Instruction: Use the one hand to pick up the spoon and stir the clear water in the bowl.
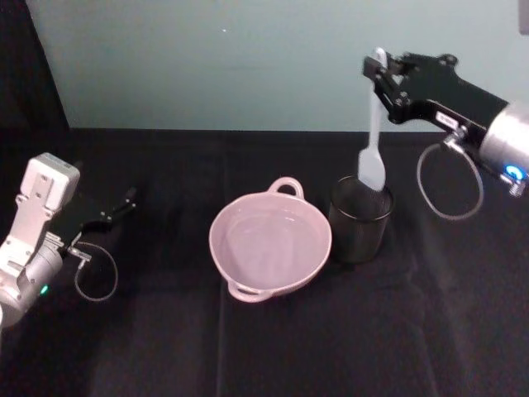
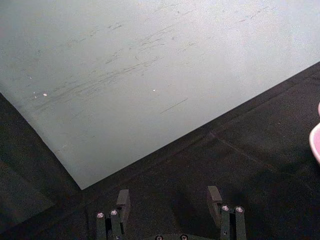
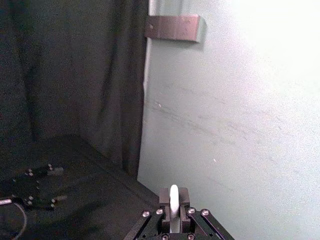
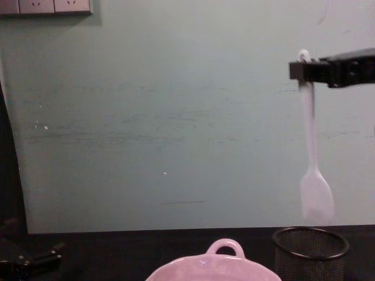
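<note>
In the head view we see the right gripper (image 1: 382,73) raised at the upper right, its fingers pinching the top of the handle of the spoon (image 1: 374,132), which hangs nearly upright with its flat blade down, at the mouth of the black mesh cup (image 1: 360,222). Whether the blade has cleared the rim we cannot tell from here. The bowl (image 1: 270,241) sits on the black table (image 1: 165,331) just left of the cup, a loop handle at its far rim and another at its near rim; the clear water (image 1: 269,240) shows as a faint sheen inside. The left gripper (image 1: 124,201) is low at the left, well apart from the bowl. In the left wrist view we see the left gripper (image 2: 170,202) with its fingers spread wide, nothing between them, over the dark table (image 2: 250,165), and a sliver of the pink bowl (image 2: 316,140) at the picture's edge. In the right wrist view we see the right gripper (image 3: 174,200) pressed onto the white handle of the spoon (image 3: 173,199), the pale wall (image 3: 240,125) beyond. In the chest view we see the right gripper (image 4: 302,71) high at the right holding the spoon (image 4: 313,170) by its handle end; the blade hangs above the rim of the mesh cup (image 4: 309,249), apart from it. The bowl (image 4: 217,264) sits at the bottom centre, left of the cup.
</note>
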{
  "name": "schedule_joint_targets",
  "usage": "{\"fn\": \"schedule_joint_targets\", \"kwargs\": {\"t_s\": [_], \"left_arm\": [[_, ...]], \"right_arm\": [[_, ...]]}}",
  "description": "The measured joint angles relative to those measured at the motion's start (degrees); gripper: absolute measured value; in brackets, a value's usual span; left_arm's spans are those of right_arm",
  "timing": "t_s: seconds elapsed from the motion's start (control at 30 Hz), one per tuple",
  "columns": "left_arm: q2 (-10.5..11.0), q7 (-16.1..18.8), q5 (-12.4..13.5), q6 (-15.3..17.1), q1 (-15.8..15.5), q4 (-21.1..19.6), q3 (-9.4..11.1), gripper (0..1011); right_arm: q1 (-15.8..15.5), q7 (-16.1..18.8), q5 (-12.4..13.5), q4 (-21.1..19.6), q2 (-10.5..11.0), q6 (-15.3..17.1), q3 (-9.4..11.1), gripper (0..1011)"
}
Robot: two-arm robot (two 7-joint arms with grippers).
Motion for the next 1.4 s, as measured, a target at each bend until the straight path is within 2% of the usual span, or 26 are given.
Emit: {"fn": "schedule_joint_targets", "kwargs": {"t_s": [0.17,0.3,0.43,0.57,0.63,0.67,0.77,1.1,1.27,1.4], "left_arm": [[0.00,0.00,0.00,0.00,0.00,0.00,0.00,1011],[0.00,0.00,0.00,0.00,0.00,0.00,0.00,1011],[0.00,0.00,0.00,0.00,0.00,0.00,0.00,1011],[0.00,0.00,0.00,0.00,0.00,0.00,0.00,1011],[0.00,0.00,0.00,0.00,0.00,0.00,0.00,1011],[0.00,0.00,0.00,0.00,0.00,0.00,0.00,1011],[0.00,0.00,0.00,0.00,0.00,0.00,0.00,1011],[0.00,0.00,0.00,0.00,0.00,0.00,0.00,1011],[0.00,0.00,0.00,0.00,0.00,0.00,0.00,1011],[0.00,0.00,0.00,0.00,0.00,0.00,0.00,1011]], "right_arm": [[-2.35,-0.99,-0.07,0.40,-0.01,-0.16,1.21,112],[-3.76,-0.94,0.35,3.52,-1.93,-2.65,1.72,112],[-4.59,0.49,2.34,7.73,-4.34,-6.14,2.27,112],[-4.78,2.46,4.72,11.85,-6.33,-8.67,2.61,112],[-4.60,4.35,7.43,14.93,-7.36,-9.09,2.87,112],[-4.60,4.35,7.43,14.93,-7.36,-9.09,2.87,112],[-4.36,5.67,9.74,17.71,-7.96,-9.45,3.25,112],[-3.95,9.67,18.50,25.97,-9.82,-10.94,5.20,112],[-3.96,10.23,20.93,27.70,-10.24,-11.23,5.49,112],[-4.01,10.21,21.90,28.38,-10.24,-11.48,5.40,112]]}}
